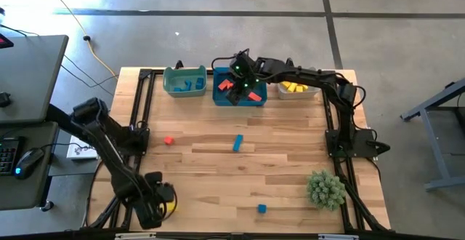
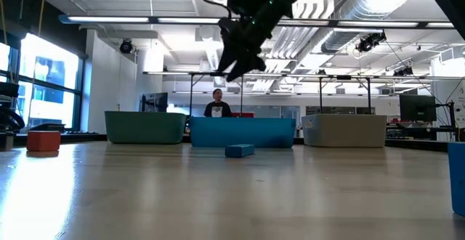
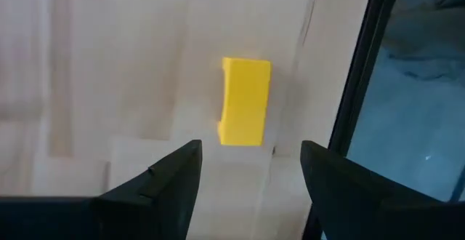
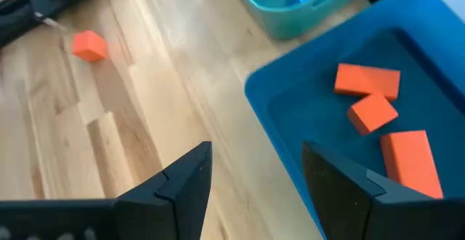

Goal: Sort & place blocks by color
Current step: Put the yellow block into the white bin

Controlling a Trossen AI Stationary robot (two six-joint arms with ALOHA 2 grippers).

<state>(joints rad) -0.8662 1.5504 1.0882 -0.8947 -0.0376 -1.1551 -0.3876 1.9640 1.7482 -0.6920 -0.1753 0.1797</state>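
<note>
My left gripper (image 3: 251, 174) is open and hovers at the table's near left corner (image 1: 164, 201), just short of a yellow block (image 3: 245, 102) that lies flat on the wood ahead of its fingers. My right gripper (image 4: 254, 189) is open and empty, raised above the blue bin (image 1: 251, 99) at that bin's near wall. Three red blocks (image 4: 367, 80) lie in the blue bin. Blue blocks (image 1: 190, 85) sit in the teal bin (image 1: 174, 76); yellow ones (image 1: 292, 87) in the grey-white bin (image 1: 309, 92). Loose on the table: a red cube (image 1: 168, 140), a blue bar (image 1: 237, 143), a blue cube (image 1: 261, 209).
A spiky green plant (image 1: 325, 189) stands near the table's right near corner. The three bins line the far edge. A black frame rail (image 3: 363, 87) runs close beside the yellow block. A person (image 2: 216, 103) shows in the room beyond the far edge.
</note>
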